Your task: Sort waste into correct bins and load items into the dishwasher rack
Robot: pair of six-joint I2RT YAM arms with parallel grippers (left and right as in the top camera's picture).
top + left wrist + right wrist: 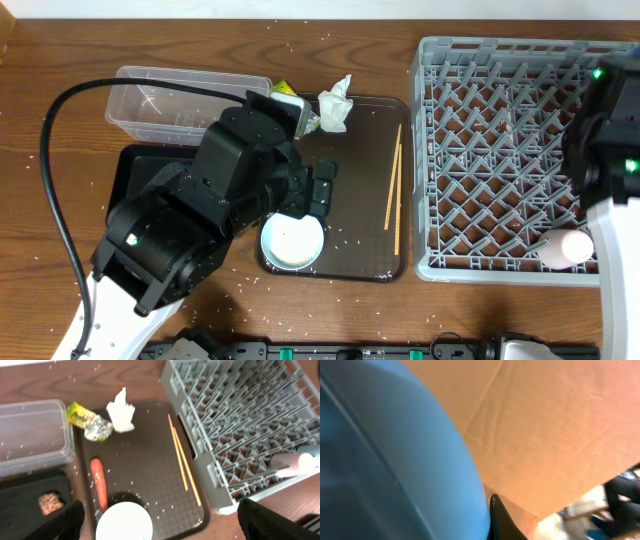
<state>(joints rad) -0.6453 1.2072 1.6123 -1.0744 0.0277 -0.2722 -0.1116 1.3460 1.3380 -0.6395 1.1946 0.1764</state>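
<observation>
My left gripper (160,527) is open and empty, hovering over the white bowl (124,521) on the brown serving tray (145,455). An orange carrot (98,482), the chopsticks (182,462), a white tissue (121,411) and a yellow-green wrapper (90,421) also lie on that tray. A brown food lump (48,502) sits in the black tray-bin (150,172). The clear tub (180,95) stands behind it. The pink cup (567,247) lies in the grey rack (500,140). My right gripper (492,520) is shut on the blue bowl-plate (385,470), which fills the right wrist view.
White rice grains are scattered over the wooden table and the tray. My left arm (200,220) covers most of the black tray-bin in the overhead view. My right arm (610,130) is over the rack's right side. A pale blue shape (311,450) shows beside the pink cup.
</observation>
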